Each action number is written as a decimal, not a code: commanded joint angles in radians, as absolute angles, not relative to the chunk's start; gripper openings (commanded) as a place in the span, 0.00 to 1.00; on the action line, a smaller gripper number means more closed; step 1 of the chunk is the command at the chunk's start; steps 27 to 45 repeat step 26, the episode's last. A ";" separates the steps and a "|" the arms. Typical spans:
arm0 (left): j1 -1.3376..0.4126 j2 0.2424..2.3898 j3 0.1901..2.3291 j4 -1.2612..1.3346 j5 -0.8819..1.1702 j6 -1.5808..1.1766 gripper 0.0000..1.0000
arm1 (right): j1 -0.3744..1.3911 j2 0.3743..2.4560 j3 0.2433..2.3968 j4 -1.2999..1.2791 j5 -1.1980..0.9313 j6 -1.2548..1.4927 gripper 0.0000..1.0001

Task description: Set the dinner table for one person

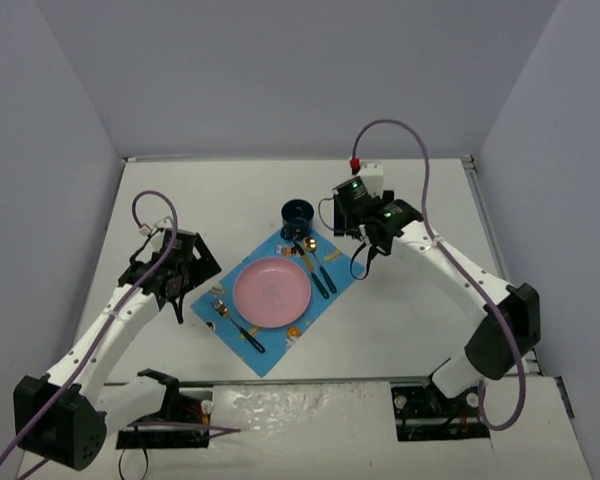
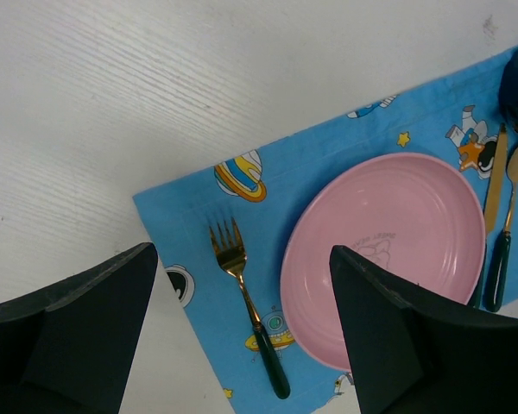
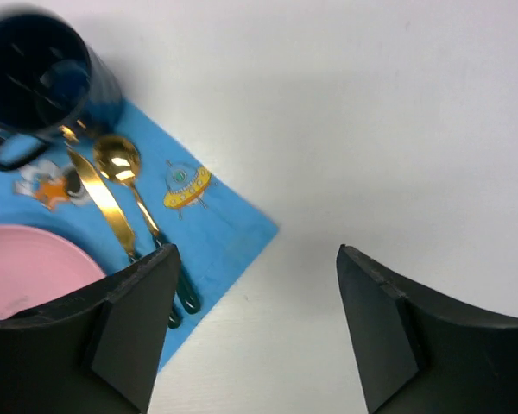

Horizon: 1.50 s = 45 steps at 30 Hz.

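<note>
A big white surface point(image 1: 410, 310) lies between plain grey walls and fills most of the top view, with both arms fixed at its near edge. A pink plate point(image 1: 271, 291) sits in the middle of it on a blue space-picture mat point(image 2: 328, 155) that is turned at a slant. Left of the plate lies a gold fork point(image 2: 246, 302) with a dark handle. Right of the plate lie a gold knife point(image 3: 104, 203) and a gold spoon point(image 3: 121, 159), side by side. A dark blue mug point(image 3: 39, 73) stands just past the plate's far right side, at the mat's corner. The left hand point(image 2: 240, 259) is to the left of the plate, open wide and holding nothing. The right hand point(image 3: 256, 250) is off to the plate's right, also open wide and empty. One dark finger hides part of the plate in the left wrist view. In the right wrist view a finger covers the knife and spoon handles, and the plate is cut off. The small print on the plate is too faint to read.
</note>
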<state>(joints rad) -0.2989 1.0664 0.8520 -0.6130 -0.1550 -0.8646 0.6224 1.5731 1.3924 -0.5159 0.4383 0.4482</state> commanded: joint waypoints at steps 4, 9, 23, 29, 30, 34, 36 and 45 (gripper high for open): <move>-0.299 0.755 0.715 -0.311 -0.123 -0.842 0.73 | 0.631 1.003 1.099 -0.121 0.541 0.488 0.89; -0.298 0.481 0.624 -0.261 -0.193 -0.835 0.74 | 0.632 0.989 1.062 -0.139 0.571 0.480 0.99; -0.298 0.558 0.707 -0.369 -0.223 -0.766 0.79 | 0.634 0.987 1.097 -0.167 0.544 0.495 0.97; -0.298 0.567 0.704 -0.346 -0.207 -0.745 0.84 | 0.629 1.010 1.112 -0.207 0.598 0.513 0.89; -0.298 0.567 0.704 -0.346 -0.207 -0.745 0.84 | 0.629 1.010 1.112 -0.207 0.598 0.513 0.89; -0.298 0.567 0.704 -0.346 -0.207 -0.745 0.84 | 0.629 1.010 1.112 -0.207 0.598 0.513 0.89; -0.298 0.567 0.704 -0.346 -0.207 -0.745 0.84 | 0.629 1.010 1.112 -0.207 0.598 0.513 0.89; -0.298 0.567 0.704 -0.346 -0.207 -0.745 0.84 | 0.629 1.010 1.112 -0.207 0.598 0.513 0.89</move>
